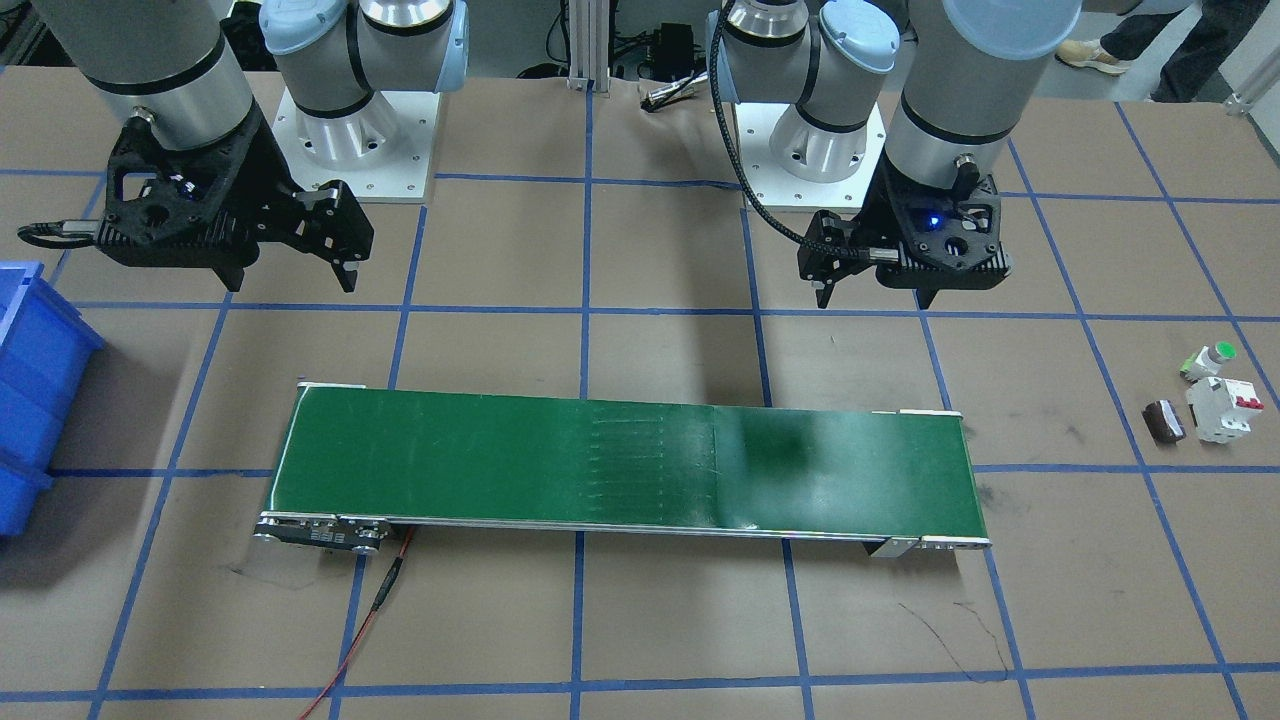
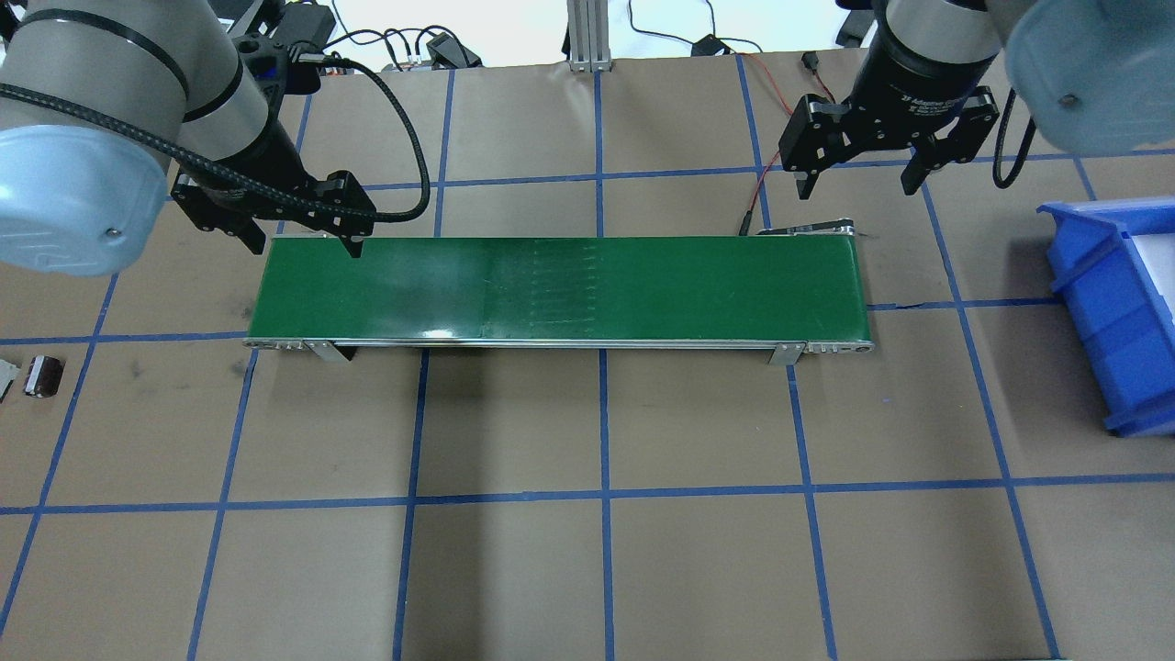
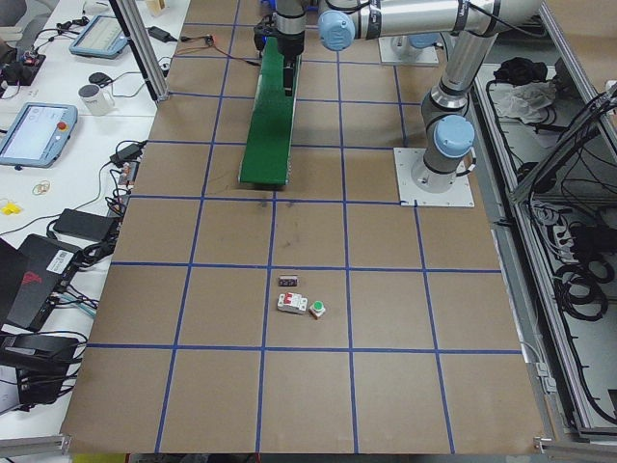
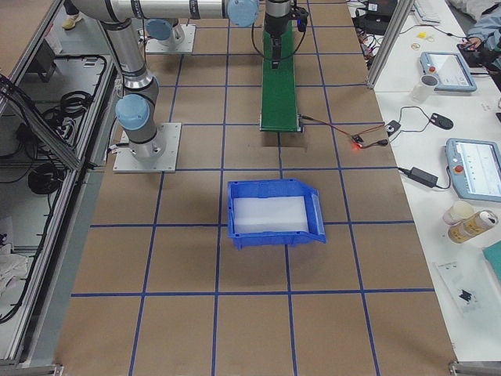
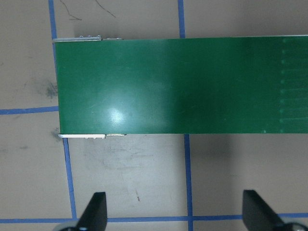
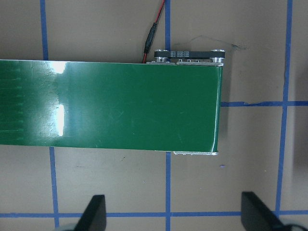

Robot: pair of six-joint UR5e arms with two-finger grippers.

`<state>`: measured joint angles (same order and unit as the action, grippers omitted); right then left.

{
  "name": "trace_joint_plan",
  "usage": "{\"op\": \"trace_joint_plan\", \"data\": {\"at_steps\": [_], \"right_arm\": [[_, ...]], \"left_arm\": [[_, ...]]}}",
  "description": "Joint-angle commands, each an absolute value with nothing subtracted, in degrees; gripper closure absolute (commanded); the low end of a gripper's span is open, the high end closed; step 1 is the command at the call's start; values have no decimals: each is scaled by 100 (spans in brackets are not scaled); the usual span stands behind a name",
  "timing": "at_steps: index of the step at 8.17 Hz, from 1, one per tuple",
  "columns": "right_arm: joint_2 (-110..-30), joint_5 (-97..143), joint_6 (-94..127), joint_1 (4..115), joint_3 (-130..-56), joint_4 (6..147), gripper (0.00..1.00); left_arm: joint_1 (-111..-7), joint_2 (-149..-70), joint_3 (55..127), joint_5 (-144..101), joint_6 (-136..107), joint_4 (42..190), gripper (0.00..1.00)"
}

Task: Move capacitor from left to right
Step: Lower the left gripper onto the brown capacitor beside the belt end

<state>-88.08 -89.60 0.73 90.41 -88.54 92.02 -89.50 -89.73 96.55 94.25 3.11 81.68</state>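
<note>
The capacitor, a small dark stubby cylinder, lies on the brown table at the robot's far left, also in the overhead view and the left side view. My left gripper is open and empty, hovering behind the left end of the green conveyor belt, well away from the capacitor. It shows open in the overhead view and its wrist view. My right gripper is open and empty behind the belt's right end, as the overhead view and its wrist view show.
A white breaker with red tabs and a green-capped push button lie beside the capacitor. A blue bin stands at the robot's far right. A red wire runs from the belt's right end.
</note>
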Motion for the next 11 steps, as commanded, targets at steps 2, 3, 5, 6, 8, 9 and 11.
{"op": "trace_joint_plan", "data": {"at_steps": [2,3,5,6,8,9,11], "right_arm": [[-8807,-8965,70,9044,-8886,9220,0],[-8807,-8956,70,9044,-8886,9220,0],[-8824,-8956,114,9044,-8886,9220,0],[-8824,-8956,123,9044,-8894,9220,0],[-8833,-8956,141,9044,-8895,9220,0],[-8842,-8965,141,9044,-8895,9228,0],[-8842,-8965,80,9044,-8895,9290,0]], "left_arm": [[-8869,-8939,9633,9413,771,8130,0],[-8781,-8947,9633,9474,860,8112,0],[-7977,-8921,9580,9501,861,8112,0],[-7458,-8930,9606,9475,1061,8112,0],[-6430,-9305,9633,9649,1450,8104,0],[-5964,-9560,9607,9676,1476,8025,0],[-5582,-10061,9615,9842,1651,7840,0]]}}
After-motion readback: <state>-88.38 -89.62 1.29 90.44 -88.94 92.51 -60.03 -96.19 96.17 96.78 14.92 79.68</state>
